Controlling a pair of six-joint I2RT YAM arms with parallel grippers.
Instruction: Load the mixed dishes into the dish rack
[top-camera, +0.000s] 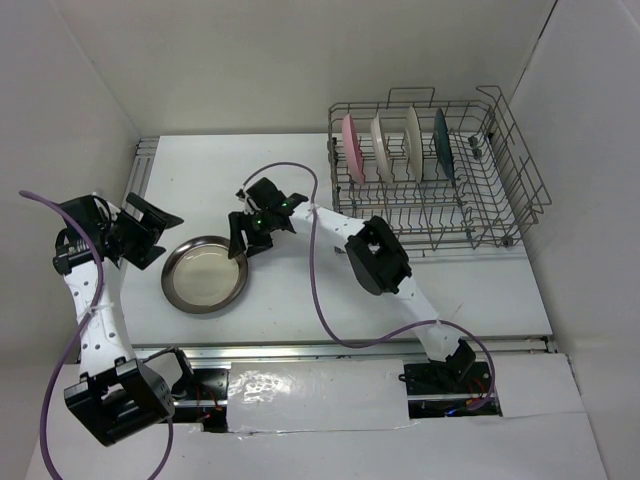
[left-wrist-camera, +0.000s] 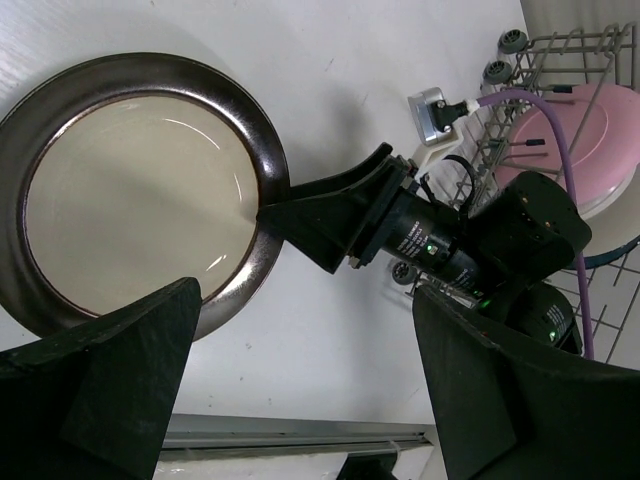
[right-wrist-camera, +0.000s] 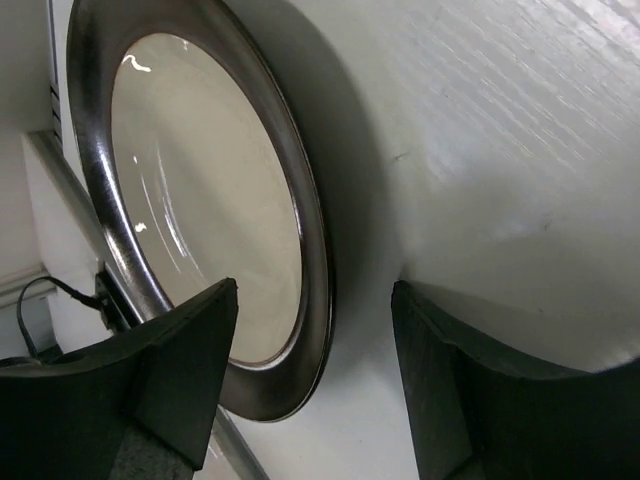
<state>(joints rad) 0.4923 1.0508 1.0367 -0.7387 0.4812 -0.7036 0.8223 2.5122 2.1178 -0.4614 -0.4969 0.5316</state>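
Observation:
A brown-rimmed cream plate (top-camera: 205, 273) lies flat on the white table, also in the left wrist view (left-wrist-camera: 130, 190) and the right wrist view (right-wrist-camera: 200, 190). My right gripper (top-camera: 243, 240) is low at its right rim and open. Its jaws straddle the rim (right-wrist-camera: 315, 290), one finger over the plate's inside, the other on the table outside, with gaps both sides. My left gripper (top-camera: 150, 225) hovers open just left of the plate, nothing between its fingers (left-wrist-camera: 305, 390). The grey wire dish rack (top-camera: 470, 235) at the back right holds several upright plates: pink (top-camera: 352, 148), two cream-looking ones, and dark teal (top-camera: 441, 143).
White walls enclose the table on the left, back and right. A purple cable (top-camera: 318, 280) loops from the right arm across the table. A metal rail (top-camera: 350, 345) runs along the near edge. The rack's wheels and pink plate (left-wrist-camera: 590, 150) show in the left wrist view.

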